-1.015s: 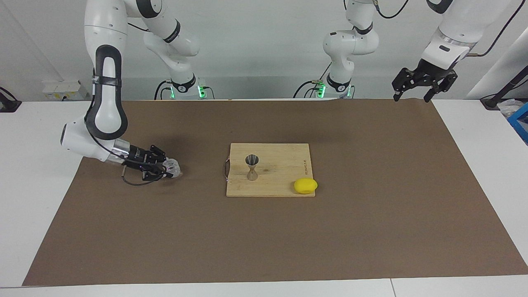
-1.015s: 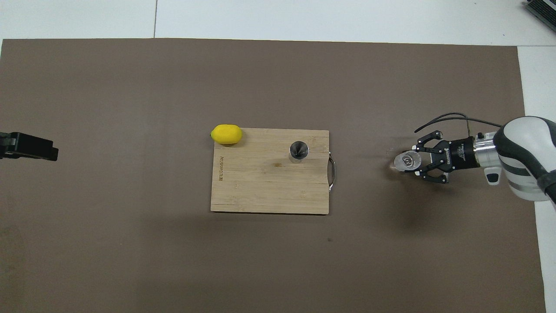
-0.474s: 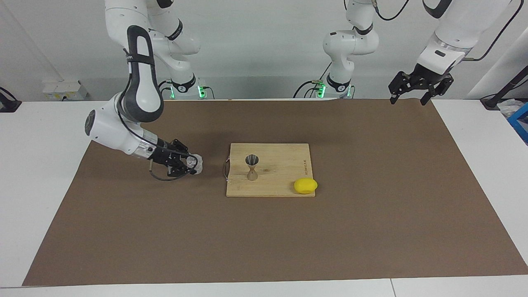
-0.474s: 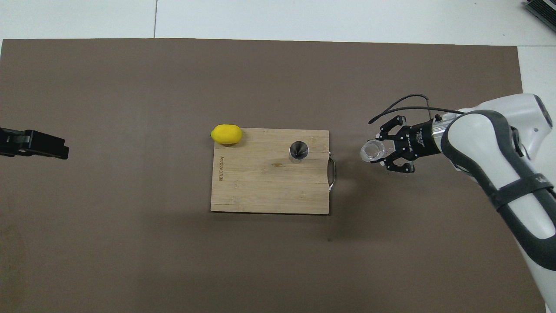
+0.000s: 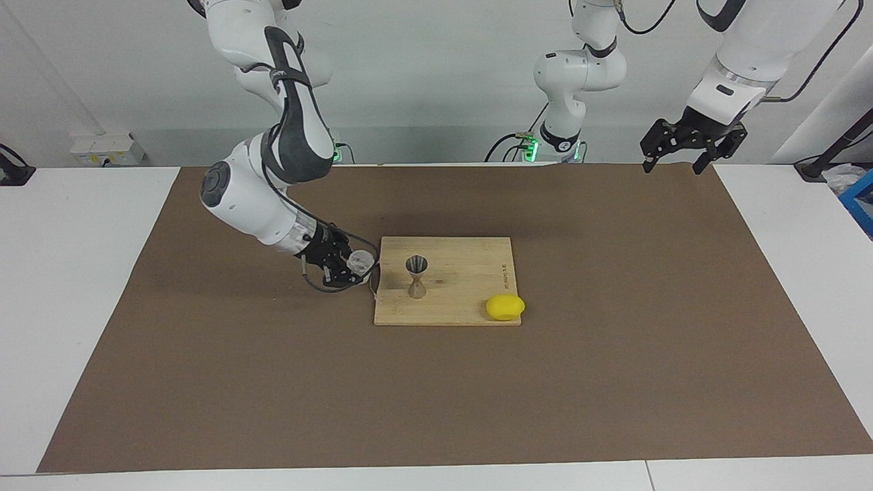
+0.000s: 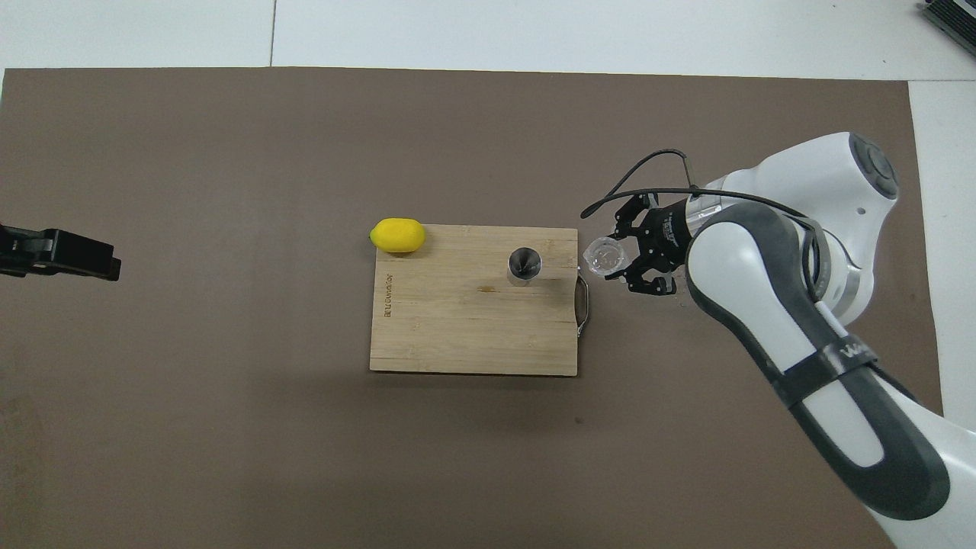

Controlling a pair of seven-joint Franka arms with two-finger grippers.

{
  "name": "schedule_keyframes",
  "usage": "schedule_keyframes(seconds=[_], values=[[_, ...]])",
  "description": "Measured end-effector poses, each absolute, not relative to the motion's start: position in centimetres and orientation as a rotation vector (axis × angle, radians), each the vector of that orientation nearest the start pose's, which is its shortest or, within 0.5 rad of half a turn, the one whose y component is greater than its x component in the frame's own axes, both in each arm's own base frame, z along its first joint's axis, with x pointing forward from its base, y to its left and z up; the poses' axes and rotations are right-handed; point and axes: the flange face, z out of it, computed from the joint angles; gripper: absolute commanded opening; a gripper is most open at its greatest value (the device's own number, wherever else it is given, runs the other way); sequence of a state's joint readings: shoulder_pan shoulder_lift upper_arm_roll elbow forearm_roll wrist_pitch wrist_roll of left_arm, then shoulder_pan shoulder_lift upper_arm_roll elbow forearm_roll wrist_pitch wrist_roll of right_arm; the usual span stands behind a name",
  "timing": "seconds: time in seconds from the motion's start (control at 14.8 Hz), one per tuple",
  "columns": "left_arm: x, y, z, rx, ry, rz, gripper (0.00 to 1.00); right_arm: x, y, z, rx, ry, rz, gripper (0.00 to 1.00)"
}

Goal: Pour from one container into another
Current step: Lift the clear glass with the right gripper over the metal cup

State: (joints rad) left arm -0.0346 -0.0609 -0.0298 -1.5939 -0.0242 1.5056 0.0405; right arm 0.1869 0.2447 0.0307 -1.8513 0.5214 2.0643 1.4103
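The clear glass tumbler (image 5: 361, 260) sits between the fingers of my right gripper (image 5: 353, 266), which is shut on it. The gripper holds it just above the brown mat, beside the handle edge of the wooden cutting board (image 5: 464, 269), toward the right arm's end. The overhead view shows the tumbler's open mouth (image 6: 602, 256) in the right gripper (image 6: 612, 259). The metal hourglass jigger (image 5: 417, 275) stands upright on the board (image 6: 457, 328), a short way from the glass; it also shows from above (image 6: 524, 264). My left gripper (image 5: 673, 162) hangs open and empty in the air, waiting.
A yellow lemon (image 5: 505, 307) lies at the board's corner farthest from the robots, toward the left arm's end; it also shows in the overhead view (image 6: 397, 235). The board's metal handle (image 6: 583, 305) faces the right arm. A brown mat (image 5: 614, 354) covers the table.
My right gripper has lifted the tumbler off the mat and carried it from the right arm's end to just beside the board's handle. The left gripper has stayed at about the same height.
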Motion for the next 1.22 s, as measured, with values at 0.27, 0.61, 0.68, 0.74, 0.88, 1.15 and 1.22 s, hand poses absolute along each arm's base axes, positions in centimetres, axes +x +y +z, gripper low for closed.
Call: schedule_keyframes(seconds=[0.27,0.61,0.68,0.74,0.88,1.15,1.22], values=[[52.7,-3.7,64.0,-3.159,0.168,0.054,1.00,59.7,20.9,41.2,-2.147,1.923,0.424,0.00],[52.7,-3.7,64.0,-3.159,0.167,0.056,1.00,58.9,22.9,40.8,-2.303,1.938,0.297,0.00],[52.7,-3.7,64.0,-3.159,0.167,0.057,1.00,58.9,23.3,41.2,-2.324,1.940,0.280,0.00],[52.7,-3.7,64.0,-3.159,0.167,0.057,1.00,58.9,23.6,41.8,-2.337,1.938,0.271,0.00],[52.7,-3.7,64.0,-3.159,0.167,0.057,1.00,59.3,23.9,43.0,-2.360,1.928,0.259,0.00],[52.7,-3.7,64.0,-3.159,0.167,0.057,1.00,59.9,25.1,44.1,-2.410,1.915,0.180,0.00],[52.7,-3.7,64.0,-3.159,0.167,0.057,1.00,59.9,25.6,44.2,-2.421,1.910,0.164,0.00]])
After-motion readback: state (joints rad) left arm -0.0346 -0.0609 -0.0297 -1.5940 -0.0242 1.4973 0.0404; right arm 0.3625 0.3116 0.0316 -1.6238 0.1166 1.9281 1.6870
